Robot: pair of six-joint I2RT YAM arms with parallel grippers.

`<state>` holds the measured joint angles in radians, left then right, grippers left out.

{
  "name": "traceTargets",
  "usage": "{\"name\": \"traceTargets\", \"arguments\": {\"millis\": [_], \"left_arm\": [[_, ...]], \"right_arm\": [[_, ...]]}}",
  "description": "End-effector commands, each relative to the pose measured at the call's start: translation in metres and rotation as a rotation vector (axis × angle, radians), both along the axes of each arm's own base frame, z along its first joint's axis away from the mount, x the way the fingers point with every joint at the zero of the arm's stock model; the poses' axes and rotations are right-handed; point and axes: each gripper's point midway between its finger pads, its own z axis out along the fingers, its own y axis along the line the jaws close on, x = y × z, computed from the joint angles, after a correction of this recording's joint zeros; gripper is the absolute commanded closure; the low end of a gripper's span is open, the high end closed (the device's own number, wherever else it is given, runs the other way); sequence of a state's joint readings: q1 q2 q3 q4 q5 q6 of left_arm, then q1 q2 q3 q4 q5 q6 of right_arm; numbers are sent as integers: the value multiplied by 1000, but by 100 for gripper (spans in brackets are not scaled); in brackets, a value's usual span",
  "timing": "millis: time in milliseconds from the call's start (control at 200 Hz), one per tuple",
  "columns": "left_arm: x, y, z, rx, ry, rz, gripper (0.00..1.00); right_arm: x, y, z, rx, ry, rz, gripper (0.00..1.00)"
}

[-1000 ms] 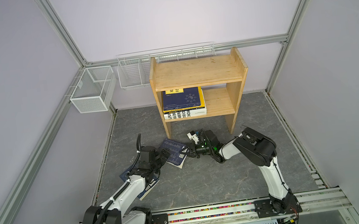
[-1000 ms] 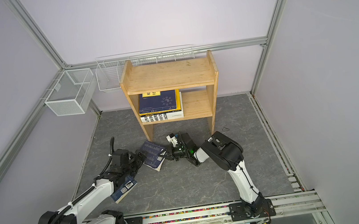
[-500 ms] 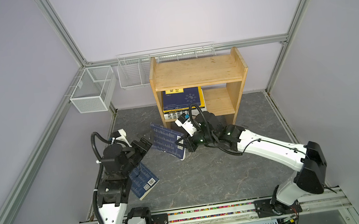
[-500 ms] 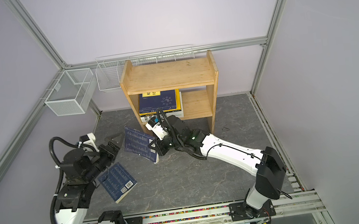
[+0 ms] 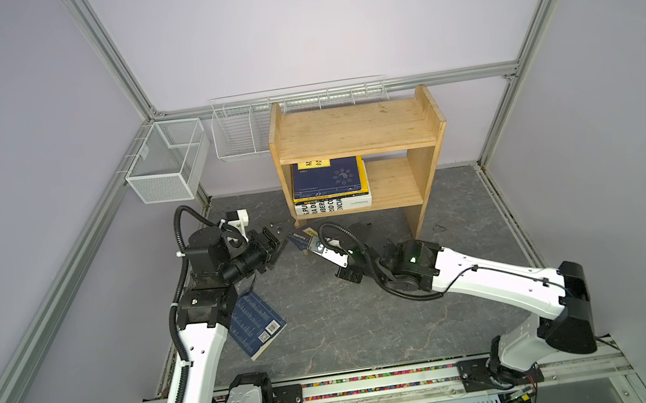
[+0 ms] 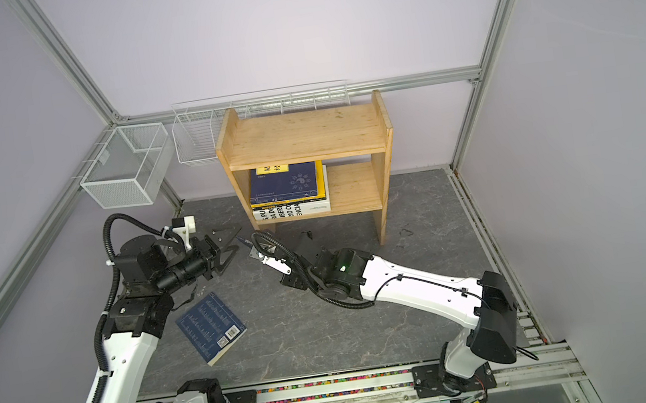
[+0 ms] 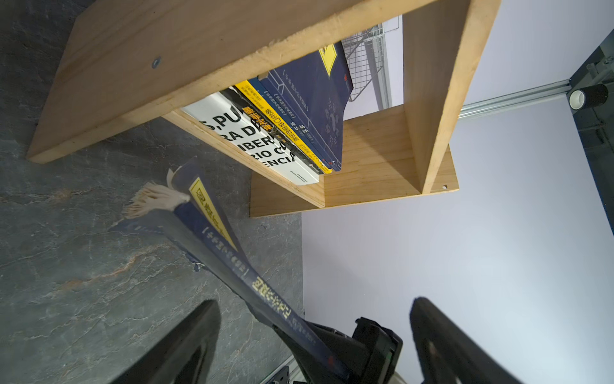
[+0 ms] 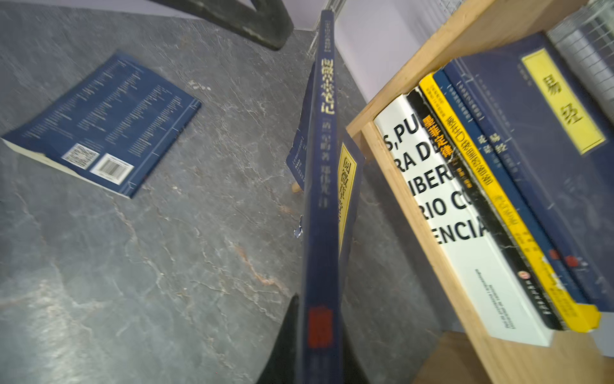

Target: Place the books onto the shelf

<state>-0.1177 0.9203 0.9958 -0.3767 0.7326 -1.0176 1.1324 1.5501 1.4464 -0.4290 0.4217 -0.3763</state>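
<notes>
Right wrist: navy book (image 8: 320,199) pinched between jaws.

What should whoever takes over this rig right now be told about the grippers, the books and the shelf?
Grippers: the right gripper is shut on a navy book, held on edge just in front of the shelf, low on its left side. The left gripper is open beside that book's far end; whether it touches is unclear.
Done: a stack of books lies flat on the lower tier, left side.
Left: shelve the held book, then the second navy book, lying back cover up on the floor by the left arm.
</notes>
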Motion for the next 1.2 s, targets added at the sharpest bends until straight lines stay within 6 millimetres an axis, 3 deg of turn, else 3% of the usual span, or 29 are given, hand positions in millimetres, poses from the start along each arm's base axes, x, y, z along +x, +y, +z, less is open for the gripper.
{"name": "traceTargets", "arguments": {"millis": [0, 185, 305, 550, 765, 825, 960, 1085, 1195], "left_arm": [[1, 0, -9, -5, 42, -4, 12], [5, 2, -24, 6, 87, 11, 17], [11, 2, -31, 3, 102, 21, 26], [17, 2, -30, -5, 85, 29, 59], [20, 3, -28, 21, 81, 28, 91], [20, 3, -26, 25, 75, 26, 98], [18, 15, -13, 48, 24, 61, 100], [12, 33, 16, 105, -61, 104, 100], [-1, 46, 49, 218, -178, 142, 100]], "right_arm": [[1, 3, 46, 3, -183, 25, 90], [-4, 16, 50, -41, -285, 48, 90], [-13, 27, 50, -65, -339, 85, 90], [-15, 47, 32, -193, -508, 107, 89], [-18, 72, 31, -215, -608, 137, 85], [-15, 75, 32, -217, -628, 121, 77], [-6, 73, 44, -144, -635, 46, 36], [-4, 56, 61, 14, -497, 22, 22], [-9, 33, 89, 229, -325, 44, 6]]}}
